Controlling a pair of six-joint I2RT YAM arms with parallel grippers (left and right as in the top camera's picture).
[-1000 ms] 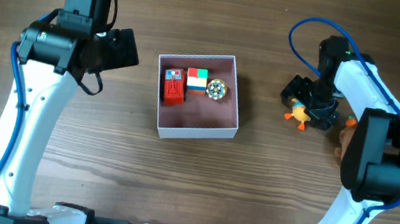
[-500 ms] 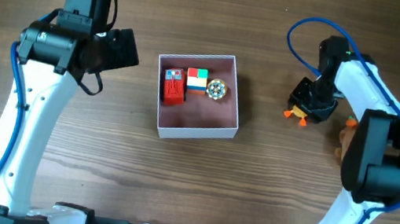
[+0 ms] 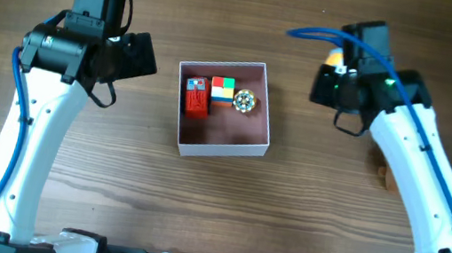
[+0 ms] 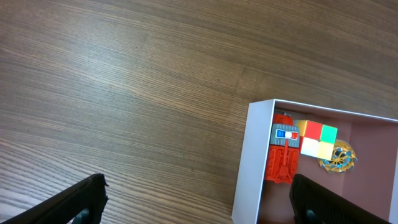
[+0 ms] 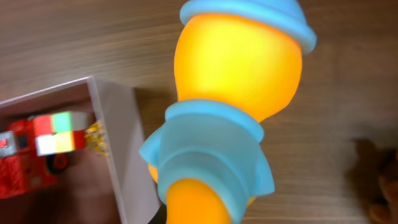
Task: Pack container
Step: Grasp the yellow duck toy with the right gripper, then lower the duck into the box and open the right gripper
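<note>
The container (image 3: pixel 222 149), a white-walled square box with a dusty-pink floor, sits mid-table. Inside it lie a red toy (image 3: pixel 197 98), a colour cube (image 3: pixel 222 90) and a patterned ball (image 3: pixel 245 102). My right gripper (image 3: pixel 330 81) is shut on an orange toy figure with a blue hat and blue clothes (image 5: pixel 236 81), held above the table just right of the container wall (image 5: pixel 118 137). The toy hides the jaws in the right wrist view. My left gripper (image 4: pixel 205 205) stands open above the table left of the container, with nothing between its fingers (image 4: pixel 87 199).
A brown furry thing (image 3: pixel 385 174) lies on the wood at the right, also seen at the right wrist view's edge as a brown furry shape (image 5: pixel 384 183). The arm bases stand along the front edge.
My right gripper has shut on the orange toy, lifted it off the table and carried it back and left toward the container. The left arm has not moved.
</note>
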